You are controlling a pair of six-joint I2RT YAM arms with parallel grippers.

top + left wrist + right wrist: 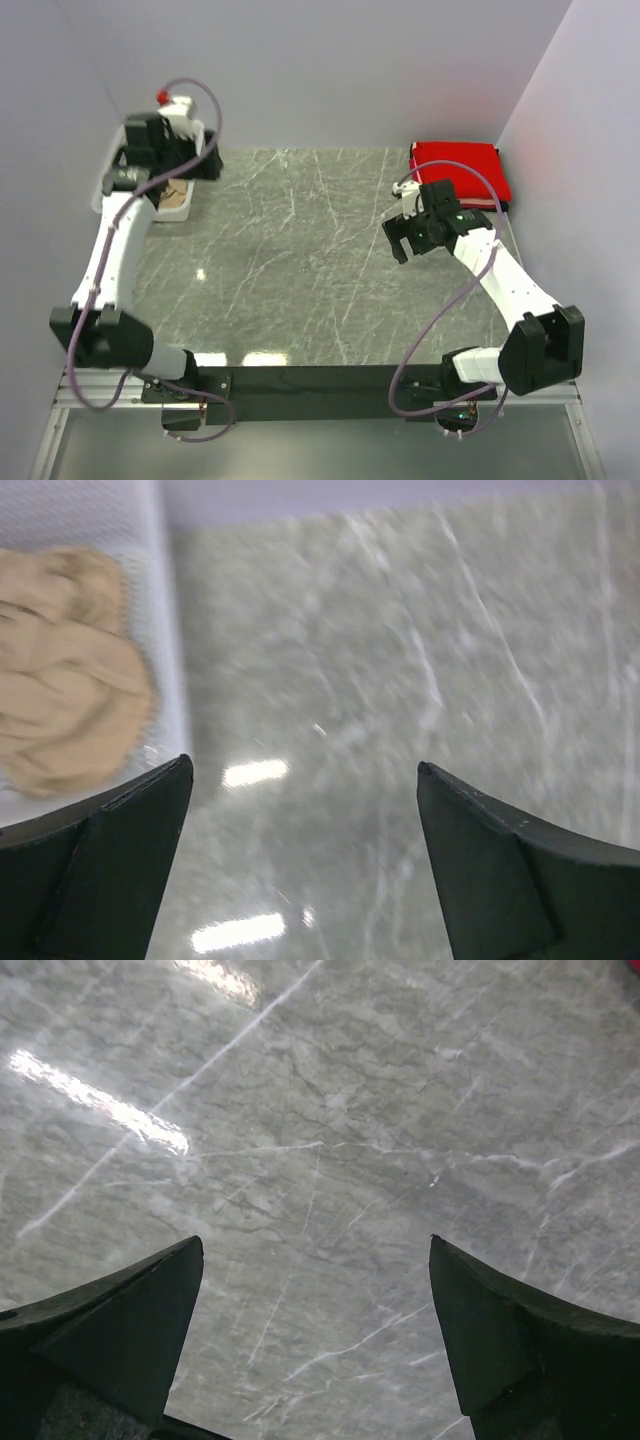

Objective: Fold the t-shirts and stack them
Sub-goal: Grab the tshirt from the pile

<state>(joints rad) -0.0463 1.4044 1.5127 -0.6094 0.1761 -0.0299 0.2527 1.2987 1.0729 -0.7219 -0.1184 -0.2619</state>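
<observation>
Left wrist: tan shirt (pixel 65 670) near gripper (pixel 303 765)

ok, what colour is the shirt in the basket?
Plain tan. The shirt in the white basket shows best in the left wrist view.

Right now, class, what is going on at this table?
T-shirts are being folded and stacked by a robot; nothing is held. The red t-shirt lies folded at the far right corner. The tan t-shirt sits crumpled in the white basket, far left, with the open left gripper close by. The right gripper hangs open over bare table.
</observation>
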